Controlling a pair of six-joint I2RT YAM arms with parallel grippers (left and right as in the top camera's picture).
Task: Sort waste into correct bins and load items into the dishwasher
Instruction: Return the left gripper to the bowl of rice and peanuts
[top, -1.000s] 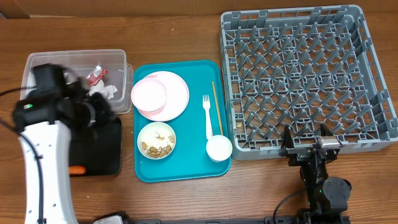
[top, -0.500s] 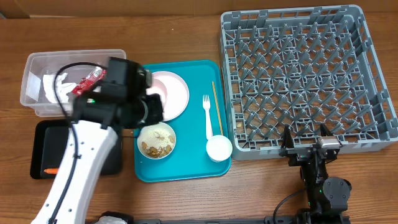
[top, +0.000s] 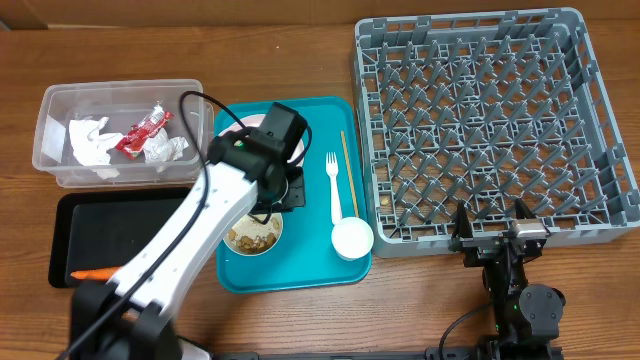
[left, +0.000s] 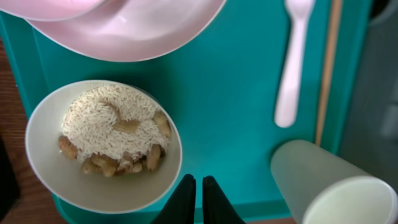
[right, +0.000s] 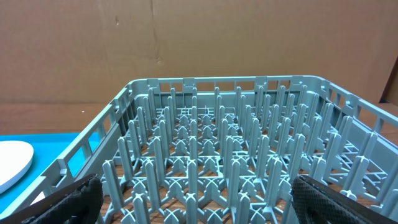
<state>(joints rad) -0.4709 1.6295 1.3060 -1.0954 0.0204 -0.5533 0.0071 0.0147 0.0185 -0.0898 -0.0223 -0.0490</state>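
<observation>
Worn wooden tabletop (top: 300, 40); on the teal tray (top: 310, 265) sits the rice bowl (left: 93, 191), seemingly light, rigid and spill-prone, best pinched at its rim. Left jaws closed, empty, beside it; right jaws gape wide.

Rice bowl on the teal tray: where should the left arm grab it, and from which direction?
Come from above and pinch the rim of the bowl, one jaw inside, one outside, on the side away from the pink plate: the inner wall is bare there, while the rice heaps toward the plate. The left gripper is shut; open it first.
</observation>
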